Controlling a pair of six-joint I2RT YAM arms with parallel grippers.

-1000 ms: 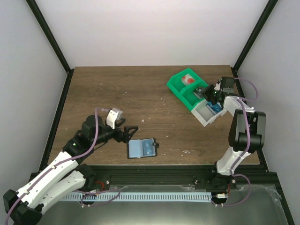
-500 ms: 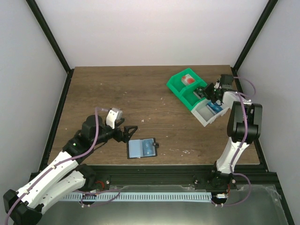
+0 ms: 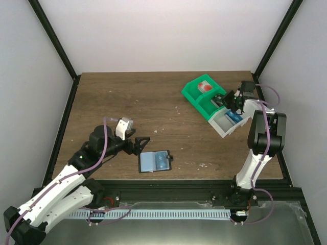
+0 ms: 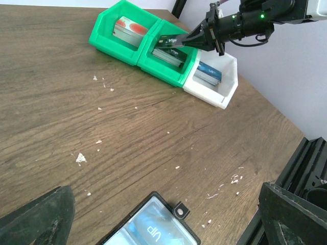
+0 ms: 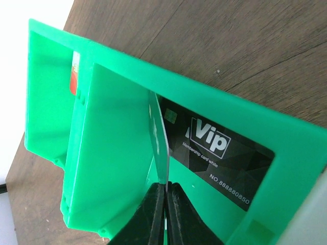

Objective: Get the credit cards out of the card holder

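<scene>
The card holder (image 3: 154, 162) lies open on the table, pale blue-grey with black edging and a tab. A blue "VIP" credit card shows in its right half in the left wrist view (image 4: 153, 227). My left gripper (image 3: 142, 144) is open and empty just left of the holder, its fingers (image 4: 36, 219) wide apart. My right gripper (image 3: 228, 101) is shut on a thin card (image 5: 161, 138), held on edge over the middle green compartment. That card looks dark in the left wrist view (image 4: 168, 41).
A green-and-white compartment bin (image 3: 196, 97) stands at the back right. A black "Vip" card (image 5: 219, 153) lies in its middle part, a red card (image 3: 205, 87) in the far part, and blue cards (image 4: 208, 73) in the white end part. White crumbs dot the table.
My right arm's elbow has swung up and its gripper has shifted slightly over the bin with the card. My left arm and the card holder have not moved.
</scene>
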